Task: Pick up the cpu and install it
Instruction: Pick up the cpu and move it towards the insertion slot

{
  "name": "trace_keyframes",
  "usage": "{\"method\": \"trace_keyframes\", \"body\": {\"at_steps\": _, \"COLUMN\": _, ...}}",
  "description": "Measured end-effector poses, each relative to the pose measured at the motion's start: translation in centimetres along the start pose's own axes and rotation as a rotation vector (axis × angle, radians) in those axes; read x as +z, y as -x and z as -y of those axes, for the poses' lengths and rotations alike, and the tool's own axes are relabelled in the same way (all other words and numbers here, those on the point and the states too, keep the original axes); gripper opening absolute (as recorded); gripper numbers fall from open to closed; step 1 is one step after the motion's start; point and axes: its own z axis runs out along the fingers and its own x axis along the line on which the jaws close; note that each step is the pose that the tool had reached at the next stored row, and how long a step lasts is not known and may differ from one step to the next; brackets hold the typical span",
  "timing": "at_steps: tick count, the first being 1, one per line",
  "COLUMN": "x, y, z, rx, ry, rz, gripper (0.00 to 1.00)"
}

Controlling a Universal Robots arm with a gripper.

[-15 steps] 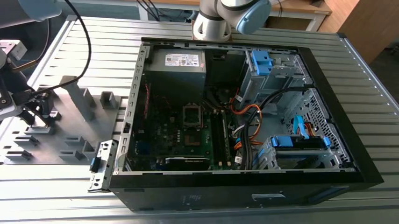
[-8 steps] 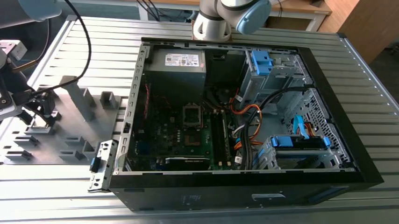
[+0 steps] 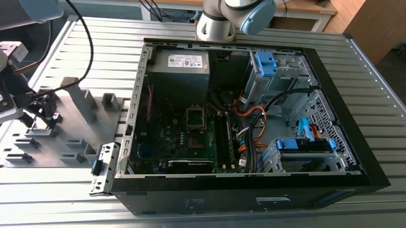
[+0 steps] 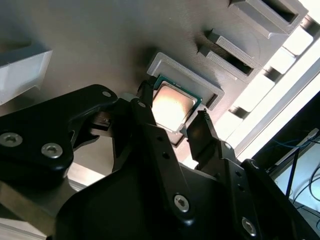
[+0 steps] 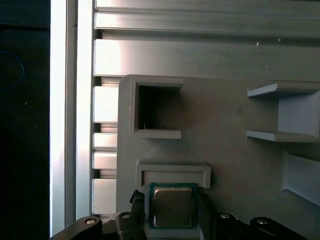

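At the exterior view's left, the pincer point(image 3: 39, 116) is hanging low over the grey fixture tray point(image 3: 70, 135). It is well apart from the open computer case point(image 3: 222, 197) filling the centre and right. In both wrist views it is straddling the cpu point(image 5: 172, 206) at two opposite edges, without gripping it. The chip is lying in its walled nest, with bare tray around it.

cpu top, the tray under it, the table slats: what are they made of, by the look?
Top of the cpu: bare metal, silver-grey and smooth, throwing a soft glare; its rim looks like green circuit board. Under it, the fixture tray: matte grey plastic, probably printed, judging by fine ridges on its blocks. Beneath that, the table: likely aluminium profile, satin, with bright highlights along grooved slats.
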Motion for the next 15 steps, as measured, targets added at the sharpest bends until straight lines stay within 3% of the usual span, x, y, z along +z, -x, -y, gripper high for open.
{"method": "trace_keyframes", "body": {"at_steps": 15, "x": 0.15, "y": 0.06, "z": 0.0, "rx": -0.019, "ry": 0.0006, "rz": 0.0005, "gripper": 0.54}}
